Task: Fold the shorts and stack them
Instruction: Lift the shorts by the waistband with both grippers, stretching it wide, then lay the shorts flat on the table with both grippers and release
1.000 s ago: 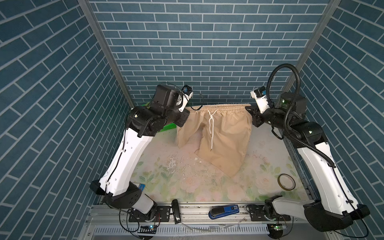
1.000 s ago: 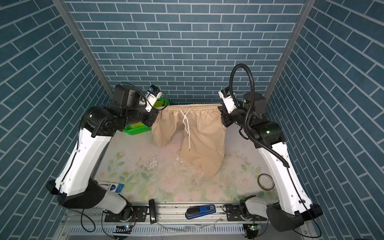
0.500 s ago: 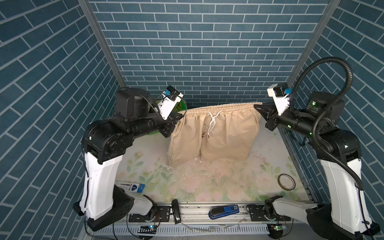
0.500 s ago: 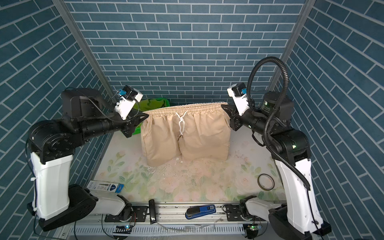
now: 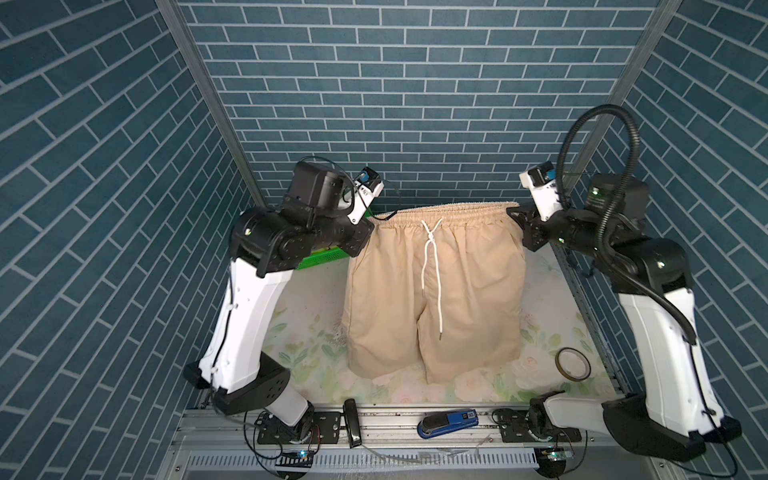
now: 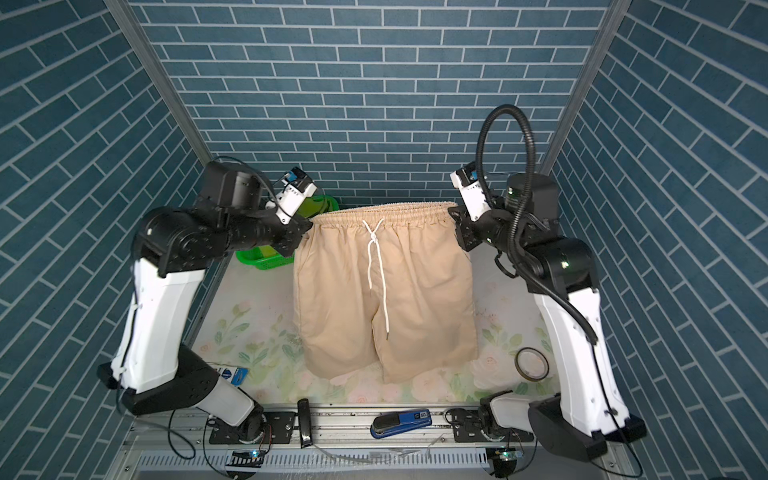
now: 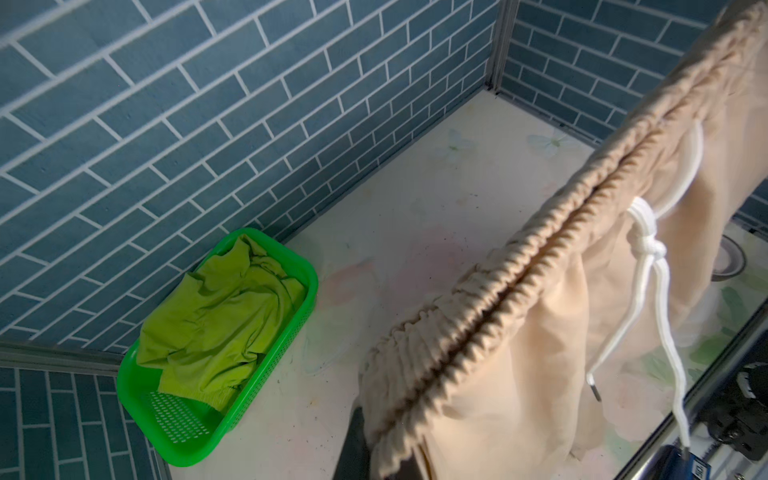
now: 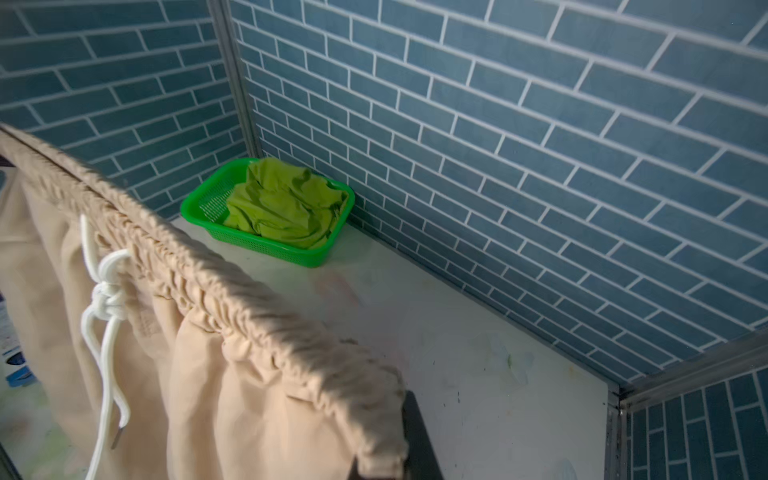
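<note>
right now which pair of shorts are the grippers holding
The beige shorts, waistband stretched between left gripper and right gripper; the lime green shorts lie crumpled in the basket.

Both top views were bright and evenly lit from overhead, and pretty sharp all over. Shadows on the table (image 5: 307, 332) stayed faint and soft. The wide lens made the brick walls (image 5: 104, 166) splay outward toward the edges. The wrist views looked hazier and kinda washed out. In both, the beige shorts (image 7: 519, 270) went soft and out of focus close to the lens, and the bricks near the corners were slightly smeared.
</note>
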Controlling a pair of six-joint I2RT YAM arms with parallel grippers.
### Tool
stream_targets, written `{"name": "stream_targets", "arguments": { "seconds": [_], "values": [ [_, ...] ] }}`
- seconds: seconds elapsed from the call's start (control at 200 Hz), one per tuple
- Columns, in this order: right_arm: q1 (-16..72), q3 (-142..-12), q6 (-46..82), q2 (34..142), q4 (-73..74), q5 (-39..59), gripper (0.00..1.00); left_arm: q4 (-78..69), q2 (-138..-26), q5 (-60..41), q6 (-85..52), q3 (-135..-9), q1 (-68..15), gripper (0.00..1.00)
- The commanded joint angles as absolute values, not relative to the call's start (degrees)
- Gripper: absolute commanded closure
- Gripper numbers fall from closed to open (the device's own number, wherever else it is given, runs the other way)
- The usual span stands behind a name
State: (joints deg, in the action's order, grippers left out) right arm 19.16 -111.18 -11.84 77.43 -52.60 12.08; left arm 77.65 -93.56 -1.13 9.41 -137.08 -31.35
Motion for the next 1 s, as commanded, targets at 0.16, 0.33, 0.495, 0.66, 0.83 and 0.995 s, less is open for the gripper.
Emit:
{"name": "stream_targets", "arguments": {
  "seconds": [0.16, 0.33, 0.495, 0.66, 0.83, 0.995],
  "values": [
    [9.41, -105.65, -9.77, 93.44, -35.48, 9.22, 1.0, 68.51, -111.65, 9.19, 8.42, -138.16, -24.89, 1.0],
    [7.07, -106.64, -8.38, 106.5, -25.84, 9.0, 1.0, 64.35, -124.74, 9.21, 8.71, -143.98, -24.01, 1.0],
    [6.24, -114.89, -5.47, 119.09, -22.41, 12.43, 1.0, 56.48, -131.0, 8.0, 7.01, -143.61, -22.73, 1.0],
    [6.36, -128.05, -1.4, 131.94, -23.8, 16.47, 1.0, 53.95, -135.18, 7.41, 6.33, -145.9, -20.47, 0.49],
    [6.42, -136.32, 4.12, 135.73, -25.97, 21.86, 0.4, 59.23, -133.56, 4.23, 5.05, -150.13, -20.08, 0.0],
    [6.42, -134.75, 6.52, 128.32, -34.81, 19.99, 0.28, 62.92, -123.51, -0.3, 0.59, -142.95, -20.54, 0.0]
  ]
}}
